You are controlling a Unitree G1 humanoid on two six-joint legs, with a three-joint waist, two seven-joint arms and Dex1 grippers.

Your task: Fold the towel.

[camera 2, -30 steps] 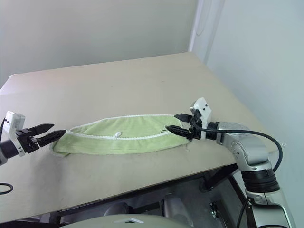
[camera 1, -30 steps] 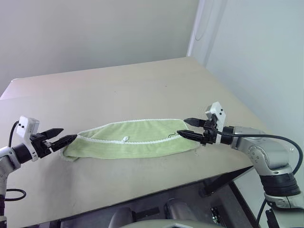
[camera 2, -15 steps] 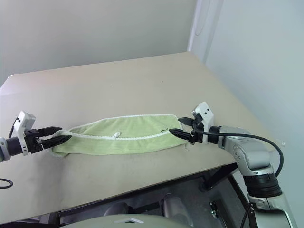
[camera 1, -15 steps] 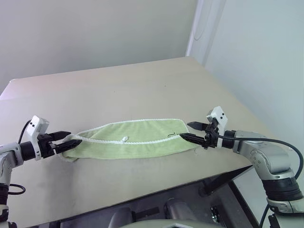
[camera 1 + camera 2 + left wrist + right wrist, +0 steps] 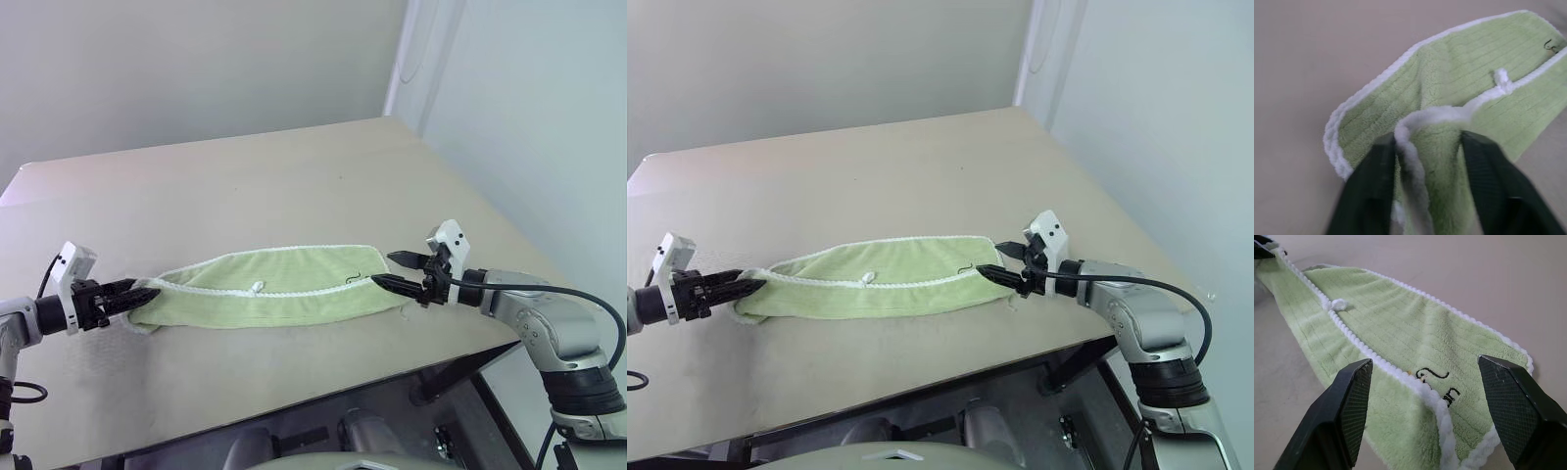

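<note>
Grasping step: our left gripper is closing on the light green terry towel; our right gripper stands spread and must close on its corner.

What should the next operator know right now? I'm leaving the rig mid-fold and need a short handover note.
Left gripper: fingers closing on the towel's left end, bunching the white edging.
Right gripper: open, straddling the right end near the dark embroidered mark, not gripping yet.
Towel: lying lengthwise across the table, already folded once into a long strip, loop tag on top.
Left: close both grippers, then probably fold end to end.
</note>
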